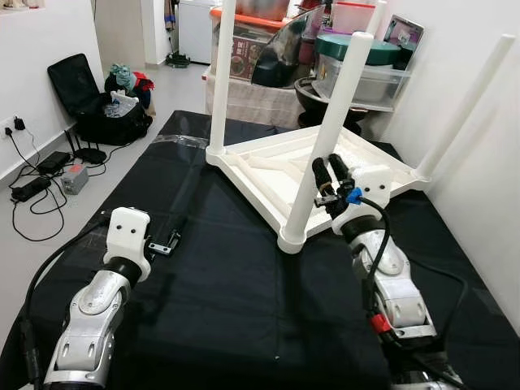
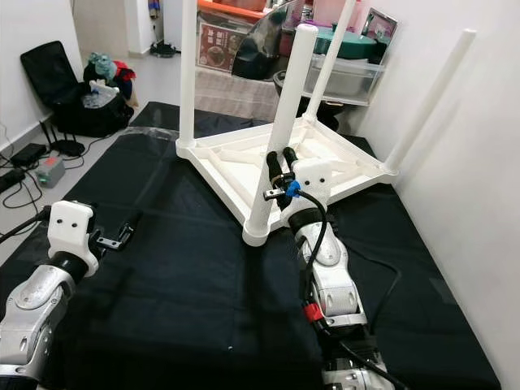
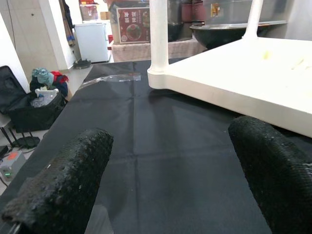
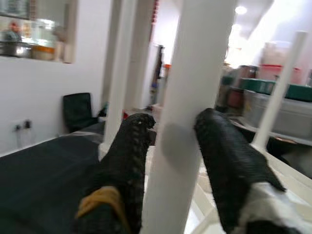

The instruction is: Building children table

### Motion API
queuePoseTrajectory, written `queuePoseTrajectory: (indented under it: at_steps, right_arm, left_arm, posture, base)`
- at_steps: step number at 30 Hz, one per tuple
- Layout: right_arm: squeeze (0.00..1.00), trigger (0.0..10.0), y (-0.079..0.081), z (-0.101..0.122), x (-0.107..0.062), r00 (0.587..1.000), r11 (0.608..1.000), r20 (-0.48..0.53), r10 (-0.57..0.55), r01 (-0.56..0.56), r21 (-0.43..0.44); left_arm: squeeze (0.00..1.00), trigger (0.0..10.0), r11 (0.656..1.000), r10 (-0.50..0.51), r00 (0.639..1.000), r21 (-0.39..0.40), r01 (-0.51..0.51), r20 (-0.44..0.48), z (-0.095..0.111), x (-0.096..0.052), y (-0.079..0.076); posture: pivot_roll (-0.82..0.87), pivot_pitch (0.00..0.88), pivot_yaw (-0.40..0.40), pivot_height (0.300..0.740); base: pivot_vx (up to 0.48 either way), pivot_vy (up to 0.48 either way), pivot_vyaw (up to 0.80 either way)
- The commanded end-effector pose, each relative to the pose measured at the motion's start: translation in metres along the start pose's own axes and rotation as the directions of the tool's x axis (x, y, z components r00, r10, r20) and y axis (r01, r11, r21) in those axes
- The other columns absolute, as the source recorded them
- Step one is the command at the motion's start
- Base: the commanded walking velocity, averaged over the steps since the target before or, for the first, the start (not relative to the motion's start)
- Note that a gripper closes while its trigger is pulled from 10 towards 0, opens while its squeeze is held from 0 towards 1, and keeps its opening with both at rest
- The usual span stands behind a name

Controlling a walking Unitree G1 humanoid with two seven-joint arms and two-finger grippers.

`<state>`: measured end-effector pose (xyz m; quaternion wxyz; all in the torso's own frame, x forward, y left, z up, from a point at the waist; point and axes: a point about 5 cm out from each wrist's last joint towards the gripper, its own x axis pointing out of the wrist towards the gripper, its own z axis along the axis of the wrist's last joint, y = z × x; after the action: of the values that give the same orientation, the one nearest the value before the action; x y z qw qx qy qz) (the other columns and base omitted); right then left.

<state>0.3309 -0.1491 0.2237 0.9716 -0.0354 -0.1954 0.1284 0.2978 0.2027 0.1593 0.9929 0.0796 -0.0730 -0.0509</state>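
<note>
Left eye view: a white plastic children's table (image 1: 325, 166) is seen upside down on a black cloth (image 1: 227, 284), four round legs pointing up. Its nearest leg (image 1: 325, 138) is close to the right pincer (image 1: 331, 172); the left pincer (image 3: 170, 170) is held open above the cloth.

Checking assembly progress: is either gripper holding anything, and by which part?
The right gripper holds nothing; it is at the nearest table leg partway up its shaft. The left gripper is open, holding nothing.

White walls, grey floor (image 1: 158, 93); a black bag (image 1: 97, 106) and cables (image 1: 36, 183) far left, perhaps storage bins (image 1: 366, 69) behind
</note>
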Motion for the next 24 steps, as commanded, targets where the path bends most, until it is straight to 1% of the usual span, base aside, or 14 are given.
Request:
queuePoseTrajectory:
  at_steps: [1,2,6,7,8,9,13,14,16,19,21,22,23,24]
  right_arm:
    - [1.00,10.0,-0.003,0.005,0.001,0.999,0.999,0.008,0.041,-0.041,0.018]
    - [1.00,10.0,-0.003,0.005,0.002,0.998,0.997,0.006,0.068,-0.068,0.019]
    - [1.00,10.0,-0.005,0.006,0.003,0.996,0.996,-0.002,0.093,-0.093,0.010]
    - [1.00,10.0,-0.015,0.009,0.011,0.996,0.996,-0.009,0.093,-0.093,-0.007]
    - [1.00,10.0,-0.020,0.012,0.016,0.996,0.996,-0.007,0.087,-0.087,-0.016]
    - [1.00,10.0,-0.020,0.012,0.016,0.996,0.996,-0.007,0.087,-0.087,-0.016]
    - [1.00,10.0,-0.036,0.024,0.033,0.998,0.997,0.009,0.065,-0.065,-0.031]
    - [1.00,10.0,-0.036,0.024,0.033,0.998,0.997,0.009,0.065,-0.065,-0.031]
    - [1.00,10.0,-0.043,0.031,0.040,0.998,0.998,0.022,0.052,-0.052,-0.037]
    - [1.00,10.0,-0.047,0.035,0.045,0.999,0.998,0.027,0.044,-0.042,-0.043]
    - [1.00,10.0,-0.050,0.045,0.058,0.998,0.998,0.043,0.042,-0.040,-0.047]
    - [1.00,10.0,-0.050,0.045,0.058,0.998,0.998,0.043,0.042,-0.040,-0.047]
    - [1.00,10.0,-0.050,0.048,0.062,0.998,0.998,0.046,0.044,-0.041,-0.049]
    - [0.94,10.0,-0.049,0.053,0.068,0.998,0.997,0.054,0.045,-0.042,-0.058]
  left_arm:
    - [0.00,10.0,1.000,-0.015,1.000,0.003,0.015,0.000,-0.001,0.001,-0.002]
    - [0.00,10.0,1.000,-0.014,1.000,0.004,0.014,0.000,-0.001,0.001,-0.002]
    - [0.00,10.0,1.000,-0.014,1.000,0.006,0.014,0.000,-0.001,0.001,-0.002]
    - [0.00,10.0,1.000,-0.013,1.000,0.008,0.013,0.003,0.000,0.002,-0.002]
    - [0.00,10.0,1.000,-0.012,1.000,0.008,0.012,0.004,0.000,0.002,-0.002]
    - [0.00,10.0,1.000,-0.012,1.000,0.008,0.012,0.004,0.000,0.002,-0.002]
    - [0.00,10.0,1.000,-0.010,1.000,0.010,0.010,0.006,0.000,0.001,-0.001]
    - [0.00,10.0,1.000,-0.010,1.000,0.010,0.010,0.006,0.000,0.001,-0.001]
    - [0.00,10.0,1.000,-0.011,1.000,0.009,0.010,0.005,0.000,0.001,-0.002]
    - [0.00,10.0,1.000,-0.011,1.000,0.009,0.011,0.005,-0.001,0.001,-0.002]
    - [0.00,10.0,1.000,-0.014,1.000,0.008,0.014,0.007,0.000,0.002,-0.004]
    - [0.00,10.0,1.000,-0.014,1.000,0.008,0.014,0.007,0.000,0.002,-0.004]
    - [0.00,10.0,1.000,-0.014,1.000,0.009,0.014,0.008,0.000,0.002,-0.005]
    - [0.00,10.0,1.000,-0.015,1.000,0.009,0.015,0.009,0.000,0.002,-0.006]
  posture:
    - [0.10,0.000,-0.153,0.740]
    - [0.10,0.000,-0.153,0.740]
    - [0.10,0.000,-0.154,0.740]
    - [0.10,0.000,-0.158,0.740]
    - [0.10,0.000,-0.159,0.740]
    - [0.10,0.000,-0.159,0.740]
    - [0.11,0.000,-0.162,0.740]
    - [0.11,0.000,-0.162,0.740]
    - [0.11,0.000,-0.162,0.740]
    - [0.11,0.000,-0.164,0.740]
    - [0.11,0.000,-0.167,0.740]
    - [0.11,0.000,-0.167,0.740]
    - [0.11,0.000,-0.167,0.740]
    - [0.12,0.000,-0.169,0.740]
  base:
    - [0.000,0.000,0.00]
    - [0.000,0.000,0.00]
    - [0.000,0.000,0.00]
    - [0.000,0.000,0.00]
    - [0.000,0.000,0.00]
    - [0.000,0.000,0.00]
    - [0.000,0.000,0.00]
    - [0.000,0.000,0.00]
    - [0.000,0.000,0.00]
    - [0.000,0.000,0.00]
    - [0.000,0.000,0.00]
    - [0.000,0.000,0.00]
    - [0.000,0.000,0.00]
    - [0.000,0.000,0.00]
